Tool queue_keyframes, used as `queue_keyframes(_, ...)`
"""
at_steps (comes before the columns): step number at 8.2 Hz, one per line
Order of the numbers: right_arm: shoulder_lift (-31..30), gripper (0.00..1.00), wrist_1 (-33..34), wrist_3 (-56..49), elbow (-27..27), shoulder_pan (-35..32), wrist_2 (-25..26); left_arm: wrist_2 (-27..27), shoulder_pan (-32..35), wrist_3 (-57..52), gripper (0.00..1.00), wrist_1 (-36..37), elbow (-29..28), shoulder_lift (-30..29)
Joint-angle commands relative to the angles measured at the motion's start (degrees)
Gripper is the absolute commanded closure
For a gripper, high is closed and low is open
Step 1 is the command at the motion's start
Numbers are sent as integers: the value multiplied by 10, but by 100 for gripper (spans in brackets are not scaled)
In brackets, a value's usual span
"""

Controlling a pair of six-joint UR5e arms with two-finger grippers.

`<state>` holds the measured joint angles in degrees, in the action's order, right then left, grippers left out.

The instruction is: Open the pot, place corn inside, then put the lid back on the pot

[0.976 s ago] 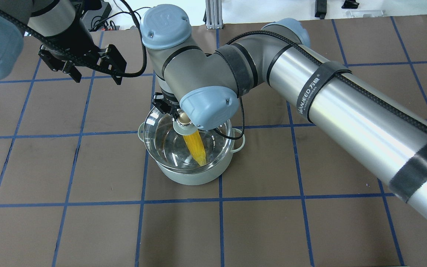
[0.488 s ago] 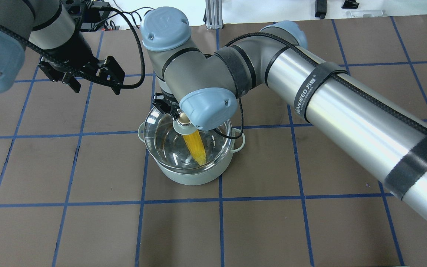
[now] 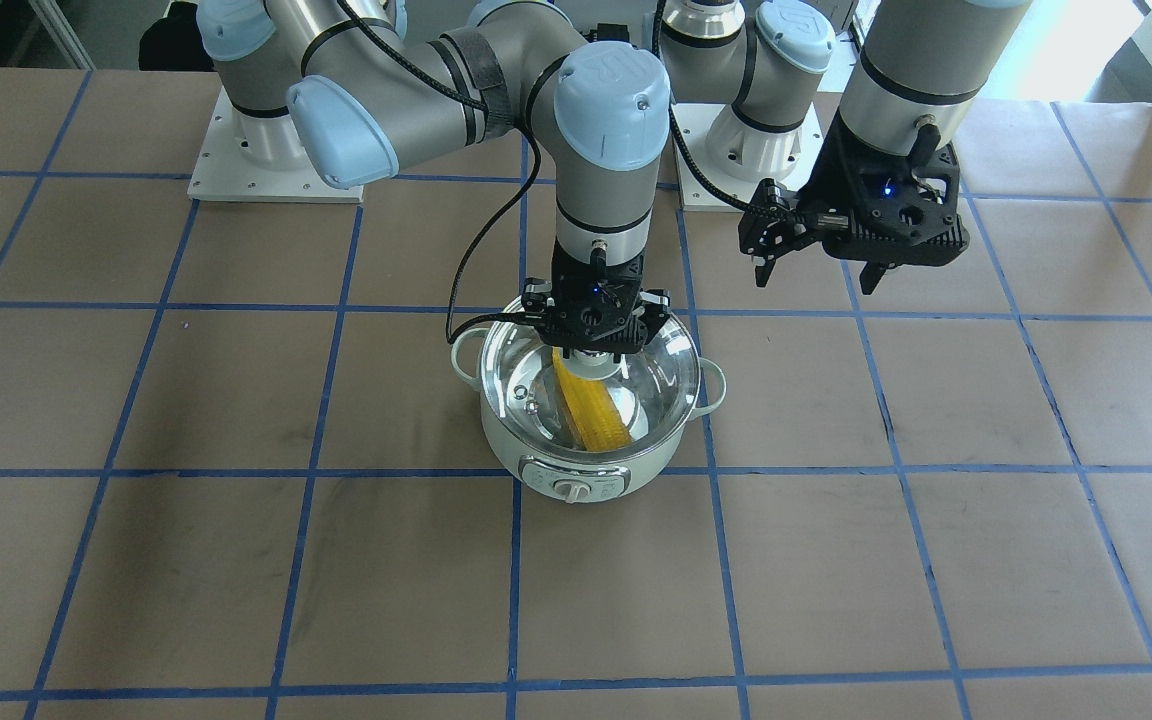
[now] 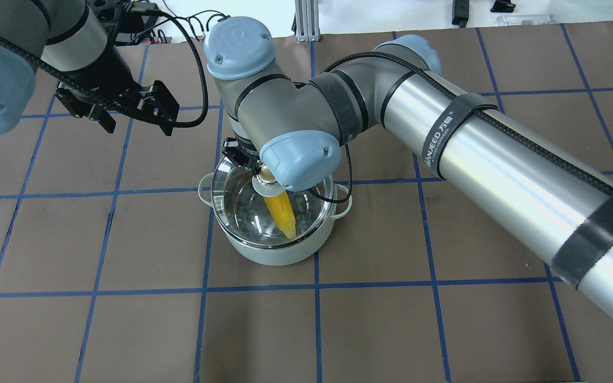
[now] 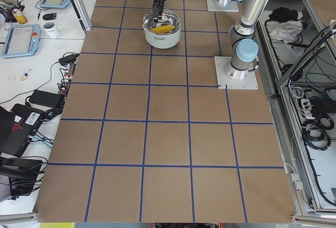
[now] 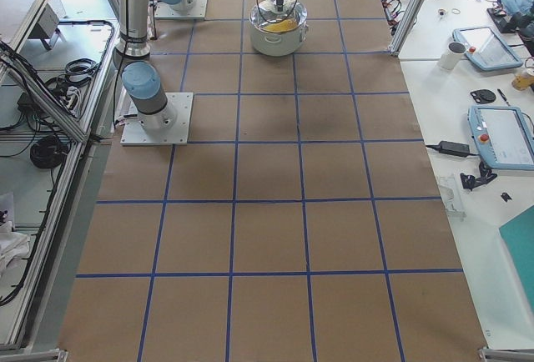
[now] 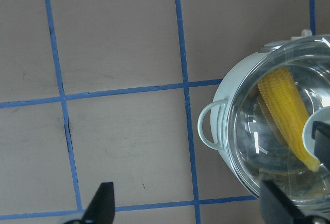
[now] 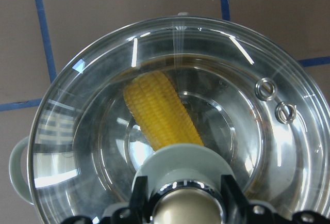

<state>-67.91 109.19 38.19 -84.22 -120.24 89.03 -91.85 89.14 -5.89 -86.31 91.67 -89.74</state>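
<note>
The pale green pot [image 3: 576, 482] stands mid-table, also in the overhead view [image 4: 272, 256]. The yellow corn [image 3: 596, 415] lies slanted inside it, also seen from overhead [image 4: 281, 211] and in both wrist views [image 7: 286, 110] [image 8: 160, 113]. The glass lid [image 3: 656, 375] covers the pot's mouth [image 4: 237, 207]. My right gripper [image 3: 591, 350] [image 4: 264, 173] [image 8: 188, 208] is straight above and shut on the lid's beige knob. My left gripper [image 3: 816, 280] [image 4: 139, 127] [image 7: 188, 203] is open and empty, raised above the table beside the pot.
The brown table [image 4: 125, 239] is marked with a blue tape grid. The right arm's long forearm [image 4: 498, 154] stretches across the table's right half. Operator desks with tablets and cups [image 5: 47, 28] stand beyond the table's far edge.
My right gripper has come down a little with the lid, which now sits lower on the pot's rim. My left gripper drifted slightly toward the bottom of the overhead view, then stopped.
</note>
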Motion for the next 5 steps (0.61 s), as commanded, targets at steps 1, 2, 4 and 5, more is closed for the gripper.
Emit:
queue_keyframes(1,-1,80,-1,7,-2,0,-4,0,0,0,0,0,0,-1)
queue_keyframes(2,-1,81,-5,15,-2,0,-8,0,0,0,0,0,0,-3)
queue_keyframes(4,-2,82,-11,17,-2,0,-21,0,0,0,0,0,0,-3)
queue_keyframes(5,-3,82,-12,20,-2,0,-22,0,0,0,0,0,0,-4)
